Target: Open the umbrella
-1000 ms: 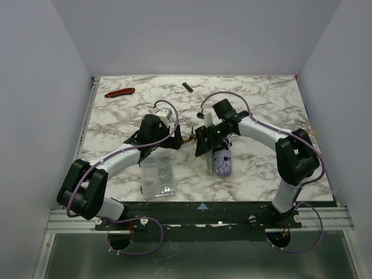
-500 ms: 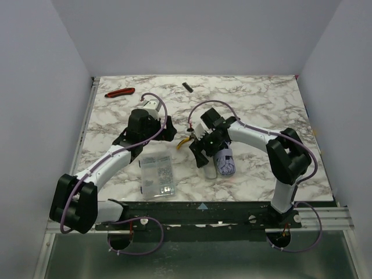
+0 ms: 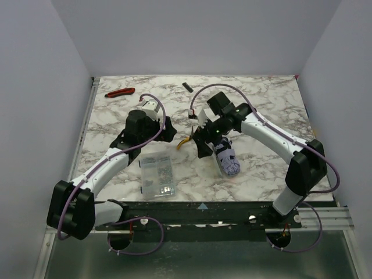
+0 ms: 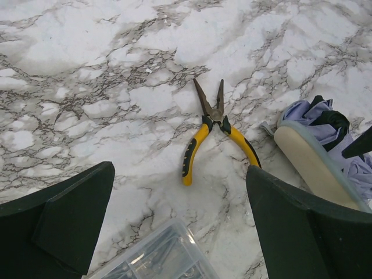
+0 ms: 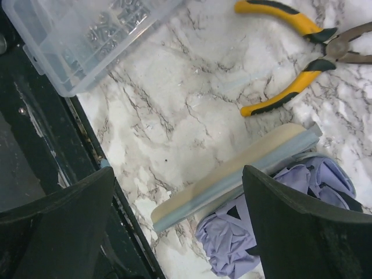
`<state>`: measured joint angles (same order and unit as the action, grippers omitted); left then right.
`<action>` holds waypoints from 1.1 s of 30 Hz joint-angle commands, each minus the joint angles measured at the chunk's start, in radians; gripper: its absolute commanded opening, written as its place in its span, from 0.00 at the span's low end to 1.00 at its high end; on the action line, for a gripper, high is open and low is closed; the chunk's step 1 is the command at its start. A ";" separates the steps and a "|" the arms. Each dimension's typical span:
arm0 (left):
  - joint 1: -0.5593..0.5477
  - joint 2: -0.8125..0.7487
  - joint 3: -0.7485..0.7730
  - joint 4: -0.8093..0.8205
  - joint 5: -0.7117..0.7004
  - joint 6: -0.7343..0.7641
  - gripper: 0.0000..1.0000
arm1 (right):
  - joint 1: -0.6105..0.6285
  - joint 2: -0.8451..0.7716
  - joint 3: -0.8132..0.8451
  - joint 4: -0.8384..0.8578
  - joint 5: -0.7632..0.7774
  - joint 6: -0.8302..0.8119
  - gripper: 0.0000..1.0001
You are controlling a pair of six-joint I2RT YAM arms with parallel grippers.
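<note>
Left gripper [image 4: 180,173]: both fingers stand at full spread and hold nothing. It hangs above the marble table [image 3: 267,104] left of centre. In the left wrist view the yellow-handled pliers [image 4: 216,118] lie flat on the marble in the gap between the fingers, their nose slightly parted and pointing away from the camera, clear of both fingers. Right gripper [image 5: 178,171]: the fingers stand wide apart with nothing clamped between them. It sits just right of the pliers and directly beside the umbrella [image 3: 228,163]. The umbrella lies on the table right of centre, toward the near edge, and is not deployed – the canopy is bunched and no shaft can be made out. Its cream shell [image 5: 232,168] lies flat as an oblong bar, with the crumpled lavender fabric [image 5: 256,238] spilling out along one side and a dark patch showing in the folds. In the right wrist view the shell spans the gap below the fingers, and the right-hand finger overlaps the fabric – whether it touches cannot be told. A clear parts box [image 3: 157,177] rests near the front edge, below the left gripper and well apart from the umbrella. A red-handled tool [image 3: 120,92] and a small black item [image 3: 187,87] lie near the far edge.
</note>
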<state>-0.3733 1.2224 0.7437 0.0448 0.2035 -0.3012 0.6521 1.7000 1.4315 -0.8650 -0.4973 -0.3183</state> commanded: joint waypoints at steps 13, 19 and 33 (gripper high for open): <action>0.005 -0.050 -0.032 -0.002 0.011 0.013 0.98 | -0.208 -0.225 -0.230 0.102 0.261 0.315 0.68; 0.006 -0.054 -0.043 -0.002 -0.005 0.013 0.99 | -0.207 -0.219 -0.358 0.175 0.288 0.342 0.75; 0.005 -0.014 -0.005 -0.026 -0.023 0.029 0.98 | -0.167 -0.047 -0.429 0.381 0.423 0.413 0.76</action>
<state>-0.3733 1.1957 0.7166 0.0387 0.2058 -0.2939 0.4797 1.5917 1.0336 -0.5648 -0.1635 0.0601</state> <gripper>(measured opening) 0.983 0.788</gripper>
